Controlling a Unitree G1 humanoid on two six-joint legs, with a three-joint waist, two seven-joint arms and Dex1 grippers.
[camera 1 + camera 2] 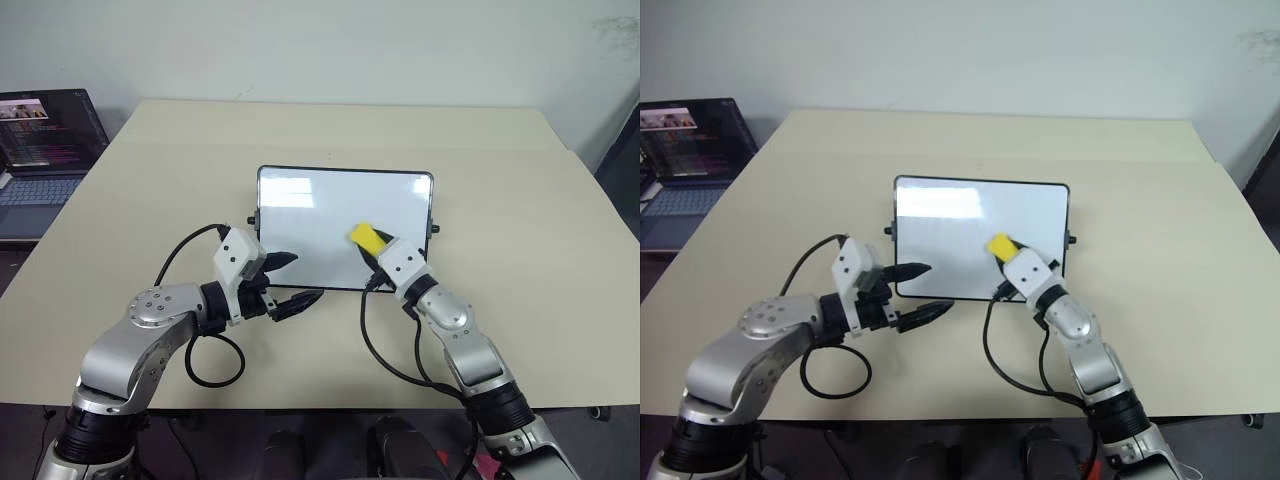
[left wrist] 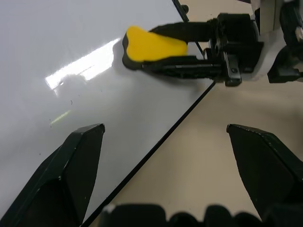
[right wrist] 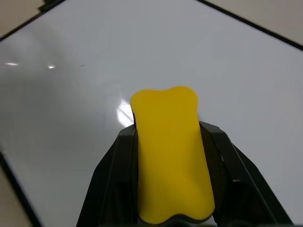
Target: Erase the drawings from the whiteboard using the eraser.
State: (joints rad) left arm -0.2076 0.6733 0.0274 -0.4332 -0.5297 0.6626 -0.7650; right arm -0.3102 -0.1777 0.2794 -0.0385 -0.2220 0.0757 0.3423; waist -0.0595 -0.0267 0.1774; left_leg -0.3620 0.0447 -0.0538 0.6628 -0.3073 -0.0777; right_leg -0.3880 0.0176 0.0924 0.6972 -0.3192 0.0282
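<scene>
The whiteboard (image 1: 320, 215) lies flat at the middle of the table, black-framed and glossy. No drawings are in view: its surface looks plain white apart from a few faint specks (image 2: 71, 101). My right gripper (image 1: 373, 246) is shut on the yellow eraser (image 1: 366, 237), whose dark underside rests on the board's right half (image 3: 165, 151). My left gripper (image 1: 293, 281) stands open at the board's near left corner, one finger over the board's edge, the other over the table, nothing between them (image 2: 170, 161).
An open laptop (image 1: 45, 150) sits off the table's left side. The beige table (image 1: 520, 180) stretches well beyond the board on every side. Black cables (image 1: 215, 365) loop from both wrists over the near table edge.
</scene>
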